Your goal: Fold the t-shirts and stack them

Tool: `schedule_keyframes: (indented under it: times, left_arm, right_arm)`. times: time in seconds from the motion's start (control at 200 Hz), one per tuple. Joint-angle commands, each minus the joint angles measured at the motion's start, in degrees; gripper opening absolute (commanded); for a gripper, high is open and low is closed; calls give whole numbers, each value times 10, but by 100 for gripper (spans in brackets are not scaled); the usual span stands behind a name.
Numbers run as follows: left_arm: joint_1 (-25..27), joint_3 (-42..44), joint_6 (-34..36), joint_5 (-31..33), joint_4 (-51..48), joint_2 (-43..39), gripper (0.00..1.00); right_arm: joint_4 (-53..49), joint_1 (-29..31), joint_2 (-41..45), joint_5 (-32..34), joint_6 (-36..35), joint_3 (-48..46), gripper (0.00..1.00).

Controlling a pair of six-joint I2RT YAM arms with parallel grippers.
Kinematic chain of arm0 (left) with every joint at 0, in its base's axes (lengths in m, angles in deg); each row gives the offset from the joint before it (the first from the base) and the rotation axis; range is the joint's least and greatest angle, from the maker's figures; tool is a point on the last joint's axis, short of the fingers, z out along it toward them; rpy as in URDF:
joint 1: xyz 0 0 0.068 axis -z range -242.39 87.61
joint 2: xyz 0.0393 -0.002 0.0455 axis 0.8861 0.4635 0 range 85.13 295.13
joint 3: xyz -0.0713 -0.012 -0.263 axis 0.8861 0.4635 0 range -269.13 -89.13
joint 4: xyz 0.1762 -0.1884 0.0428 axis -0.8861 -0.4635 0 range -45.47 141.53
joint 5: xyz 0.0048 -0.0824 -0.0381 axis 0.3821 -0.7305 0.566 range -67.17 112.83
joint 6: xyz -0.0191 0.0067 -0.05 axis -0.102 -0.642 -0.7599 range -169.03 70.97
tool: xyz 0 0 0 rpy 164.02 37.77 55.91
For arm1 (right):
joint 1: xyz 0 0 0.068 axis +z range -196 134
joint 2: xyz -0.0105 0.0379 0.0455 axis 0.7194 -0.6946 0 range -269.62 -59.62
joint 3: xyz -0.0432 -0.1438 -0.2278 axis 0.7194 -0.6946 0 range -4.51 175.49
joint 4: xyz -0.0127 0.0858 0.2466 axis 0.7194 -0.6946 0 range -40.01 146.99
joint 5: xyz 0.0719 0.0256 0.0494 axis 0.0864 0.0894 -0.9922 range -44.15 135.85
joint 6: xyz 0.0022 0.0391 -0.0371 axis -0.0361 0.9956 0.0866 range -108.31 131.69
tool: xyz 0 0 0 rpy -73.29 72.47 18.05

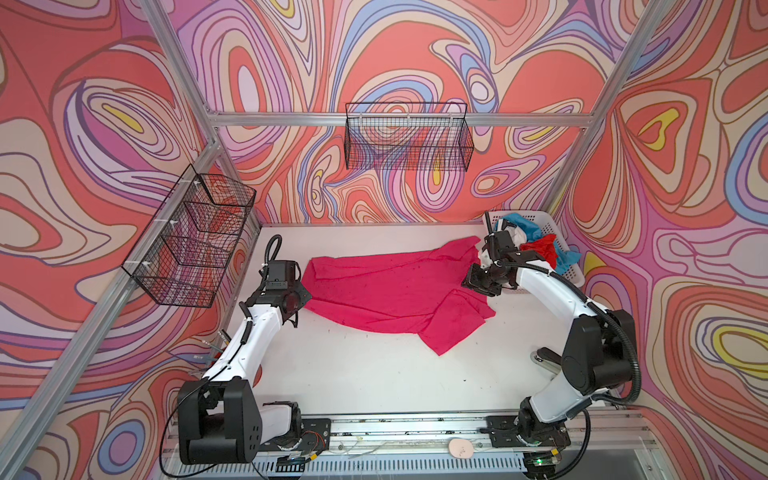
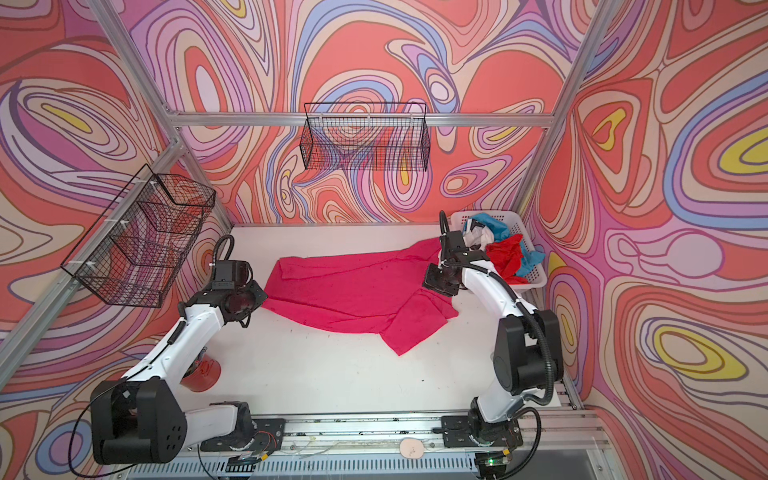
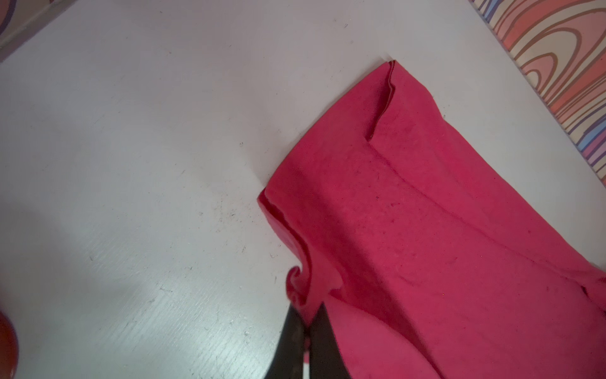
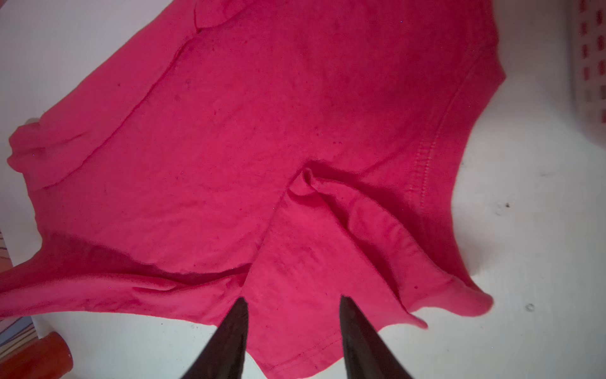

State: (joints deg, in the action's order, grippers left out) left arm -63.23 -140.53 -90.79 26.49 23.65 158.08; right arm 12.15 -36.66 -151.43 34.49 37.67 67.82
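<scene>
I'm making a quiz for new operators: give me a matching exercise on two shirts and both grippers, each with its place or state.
1 magenta t-shirt
2 red t-shirt
3 left gripper
4 right gripper

A jaws apart above cloth
B in the white basket
C spread on the table
D shut on magenta cloth

Pairs: 1-C, 2-B, 3-D, 4-A

**Pose and grip state**

Left arm (image 1: 253,332) is reached forward; left end effector (image 3: 307,316) is clamped on the magenta t-shirt (image 3: 426,229) edge. Right arm (image 1: 548,286) is bent inward; right end effector (image 4: 293,300) is held with fingers parted.
</scene>
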Motion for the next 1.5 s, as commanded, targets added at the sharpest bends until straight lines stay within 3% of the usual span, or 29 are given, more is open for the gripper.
schedule_keyframes:
  times: [0.0,0.185,0.631,0.866,1.217,1.492]
  left_arm:
    - [-3,-4,4,-3,13,-2,0]
    - [-3,4,4,-9,13,-7,0]
    - [-3,27,-10,-25,17,-21,0]
    - [-3,23,-6,-21,7,-25,0]
    - [-2,19,-9,-26,-6,-42,0]
    - [-3,-16,-7,-43,-36,-71,0]
  right_arm:
    - [-4,0,69,43,-5,-73,47]
    - [54,-8,99,73,6,-201,45]
    - [134,-24,7,102,-34,-223,42]
    - [156,-24,18,74,-21,-246,27]
    - [93,-24,99,52,-7,-242,0]
    - [3,-24,171,40,-5,-165,0]
